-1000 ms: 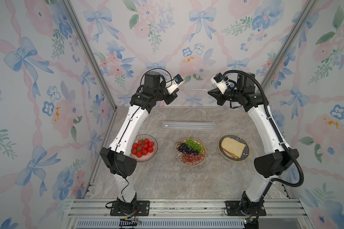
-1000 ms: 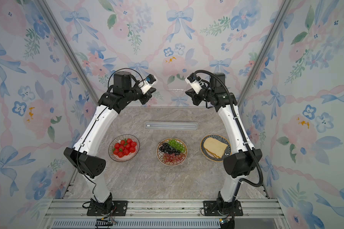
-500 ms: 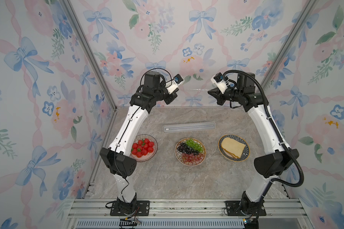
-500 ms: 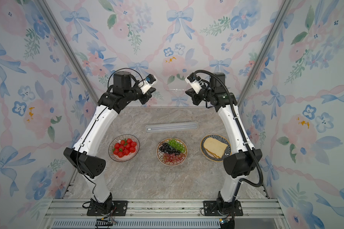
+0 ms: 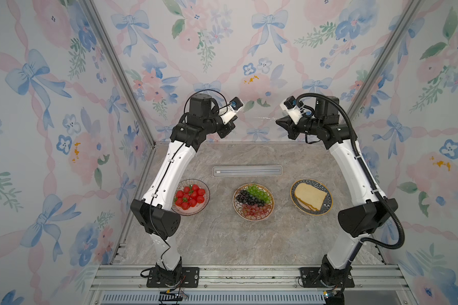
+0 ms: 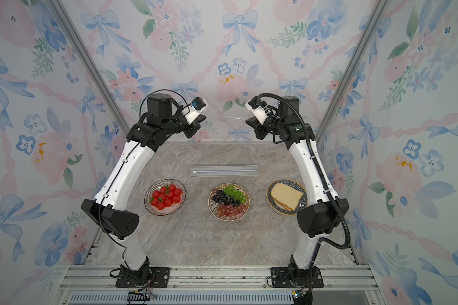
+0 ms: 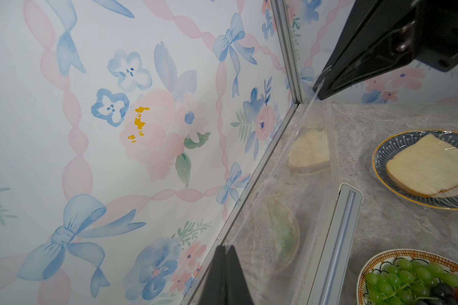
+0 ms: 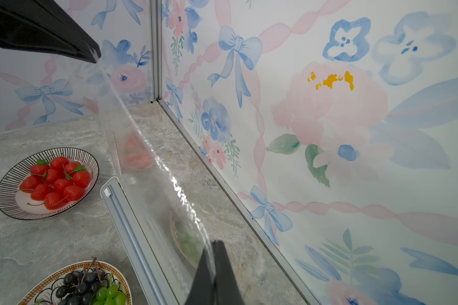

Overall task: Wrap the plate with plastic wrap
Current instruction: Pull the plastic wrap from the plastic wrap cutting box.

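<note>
Floral walls (image 5: 222, 39) close in three sides. The grey stone table (image 5: 222, 243) is roomy. The plastic wrap (image 8: 154, 179) hangs as a taut sheet at the far side, raised above its box (image 5: 247, 171). Its long axis runs left-right, top edge strung between both claws, bottom running into the box. Three plates sit in a row just near of the box: strawberry plate (image 5: 193, 211) left, grape plate (image 5: 234, 204) middle, bread plate (image 5: 327, 204) right, which looks already filmed. The grape plate is down and nearward from the sheet, about equal from both arms, so likely the target. Left claw (image 7: 224, 250) is pressed together, pinching the wrap's left corner; right claw (image 8: 214, 248) likewise on the right corner.
</note>
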